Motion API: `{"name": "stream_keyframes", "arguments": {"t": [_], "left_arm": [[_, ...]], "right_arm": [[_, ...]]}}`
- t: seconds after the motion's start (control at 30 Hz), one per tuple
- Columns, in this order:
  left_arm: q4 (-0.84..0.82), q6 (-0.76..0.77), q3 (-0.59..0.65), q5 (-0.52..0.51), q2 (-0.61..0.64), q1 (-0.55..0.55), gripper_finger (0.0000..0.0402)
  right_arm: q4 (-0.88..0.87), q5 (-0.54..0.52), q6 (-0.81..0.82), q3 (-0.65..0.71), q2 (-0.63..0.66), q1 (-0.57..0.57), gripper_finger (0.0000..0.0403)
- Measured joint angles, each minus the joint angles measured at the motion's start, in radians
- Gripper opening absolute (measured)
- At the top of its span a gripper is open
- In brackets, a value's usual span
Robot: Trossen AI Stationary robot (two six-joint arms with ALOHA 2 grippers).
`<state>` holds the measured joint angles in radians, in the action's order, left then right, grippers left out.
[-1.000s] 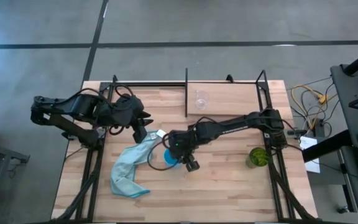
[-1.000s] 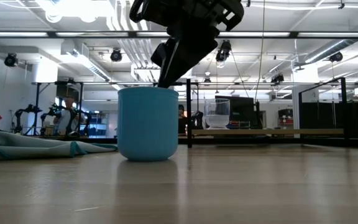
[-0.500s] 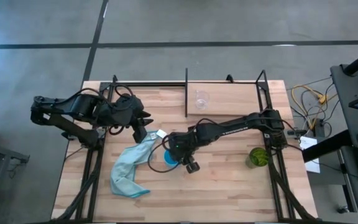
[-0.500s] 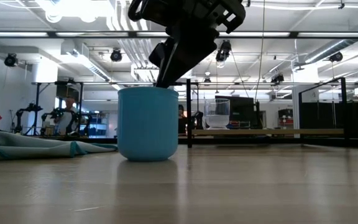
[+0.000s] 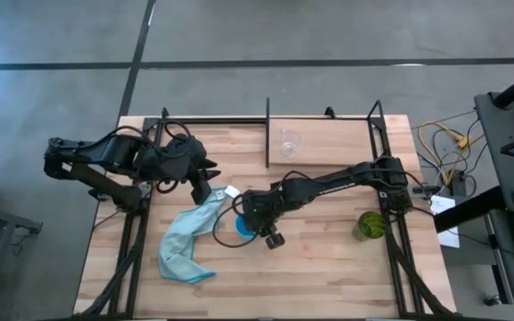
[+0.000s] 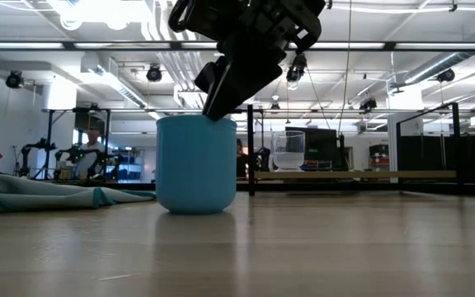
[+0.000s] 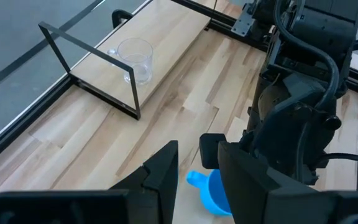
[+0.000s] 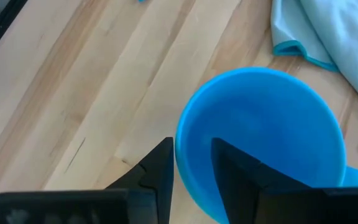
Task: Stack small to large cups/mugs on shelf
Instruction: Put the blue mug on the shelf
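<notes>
Straddling the rim of the blue mug (image 8: 263,146), the right gripper (image 8: 190,163) holds its fingers slightly spread, one inside and one outside, seemingly to pinch the wall for lifting toward the shelf (image 5: 328,138).

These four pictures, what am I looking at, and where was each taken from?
Two robot arms work at a wooden table. One camera looks straight down, one sits at table height, and one rides on each wrist. The right gripper has its jaws astride the rim of the blue mug, one finger inside, not closed yet. The left gripper waits near the cloth. A clear cup stands on the shelf; the green cup stands at the table's right side.
</notes>
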<state>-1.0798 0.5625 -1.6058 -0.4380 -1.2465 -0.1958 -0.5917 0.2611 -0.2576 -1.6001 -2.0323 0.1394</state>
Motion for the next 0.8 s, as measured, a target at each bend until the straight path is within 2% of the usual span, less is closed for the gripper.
{"name": "stream_keyframes", "arguments": {"t": [0.67, 0.8], "left_arm": [[0.001, 0.0, -0.001, -0.025, 0.0, 0.0, 0.01], [0.001, 0.0, -0.001, -0.032, 0.0, 0.0, 0.01]], "right_arm": [[0.005, 0.0, 0.022, 0.05, 0.0, 0.005, 0.01], [0.008, 0.0, 0.022, 0.051, 0.0, 0.005, 0.0063]]}}
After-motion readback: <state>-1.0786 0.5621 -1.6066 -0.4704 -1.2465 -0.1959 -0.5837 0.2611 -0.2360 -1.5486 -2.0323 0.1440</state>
